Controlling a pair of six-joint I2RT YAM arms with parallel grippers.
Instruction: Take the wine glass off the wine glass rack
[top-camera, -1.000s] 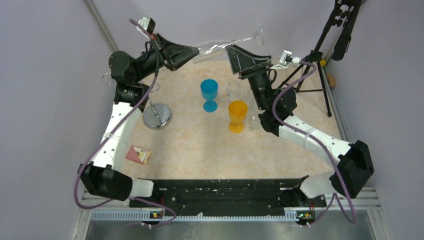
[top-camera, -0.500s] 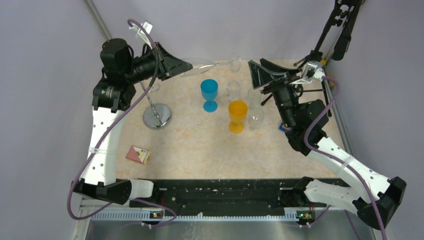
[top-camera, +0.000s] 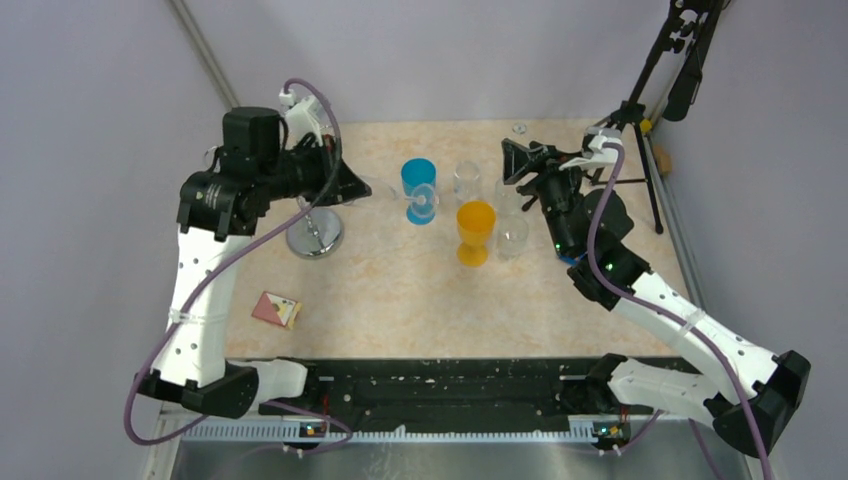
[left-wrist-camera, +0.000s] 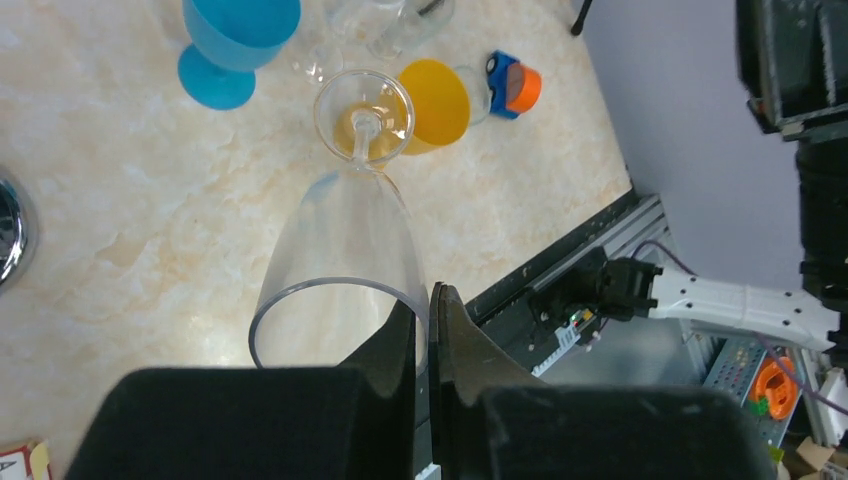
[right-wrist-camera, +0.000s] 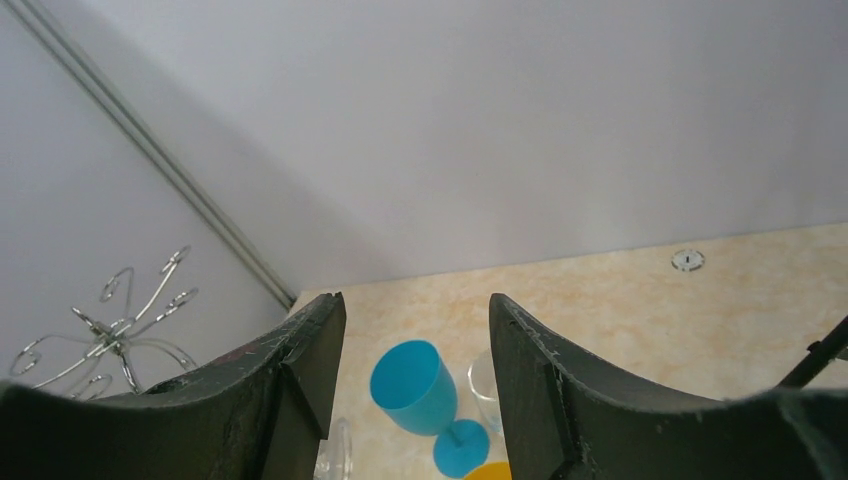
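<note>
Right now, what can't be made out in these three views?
- Wine glass rack: top view, the left arm covers its loop arms; only base and lower pole show.
- Same rack, right wrist view: base hidden behind a finger of the right gripper.
- Wine glass, clamped in the left gripper: top view, clear bowl barely traceable.
- Card: top view, print too small.

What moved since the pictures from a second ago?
The left tool, shut on the rim of the clear wine glass, came down from high toward the table, beside the blue plastic goblet. The right tool drew away rightward, open and empty. The orange plastic goblet and chrome wire rack stayed put.
</note>
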